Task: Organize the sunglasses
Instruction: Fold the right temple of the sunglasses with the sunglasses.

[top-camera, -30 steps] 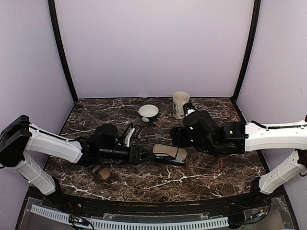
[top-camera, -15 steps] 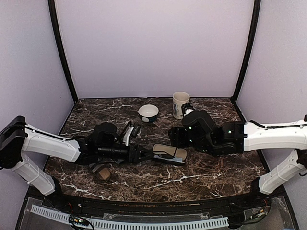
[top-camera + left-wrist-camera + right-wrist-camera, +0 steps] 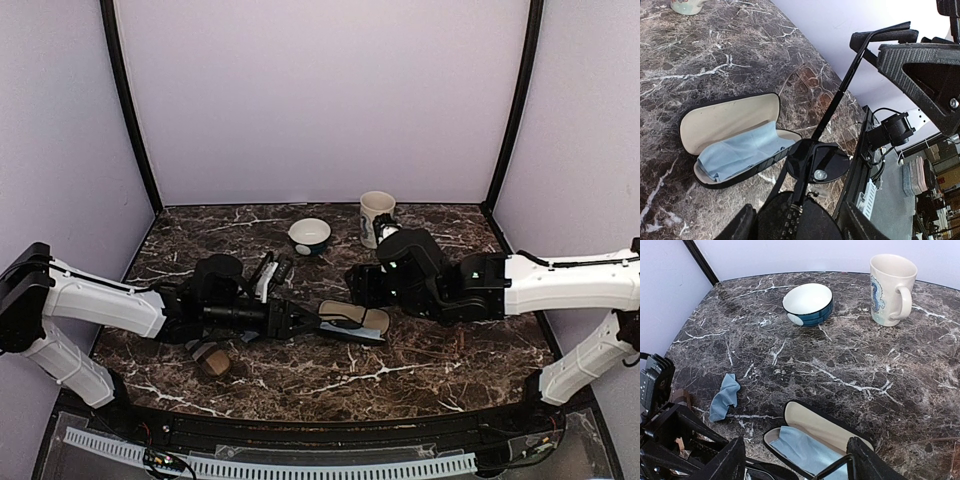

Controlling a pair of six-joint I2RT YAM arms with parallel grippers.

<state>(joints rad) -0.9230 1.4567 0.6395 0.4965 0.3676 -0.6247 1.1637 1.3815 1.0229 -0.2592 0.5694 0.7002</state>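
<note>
Marble table (image 3: pixel 430 360): one pair sunglasses (image 3: pixel 817 161) pinched by left tool (image 3: pixel 796 209), one open case (image 3: pixel 730 120); right tool (image 3: pixel 797 450) spread

Bare tabletop (image 3: pixel 850 360) between case (image 3: pixel 815 422) and bowl (image 3: pixel 807 304)

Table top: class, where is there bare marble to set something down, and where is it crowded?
Free: the marble between bowl, mug and open case; also the strip between case and the table's near edge. Crowded: around the case, where both arms meet.
</note>
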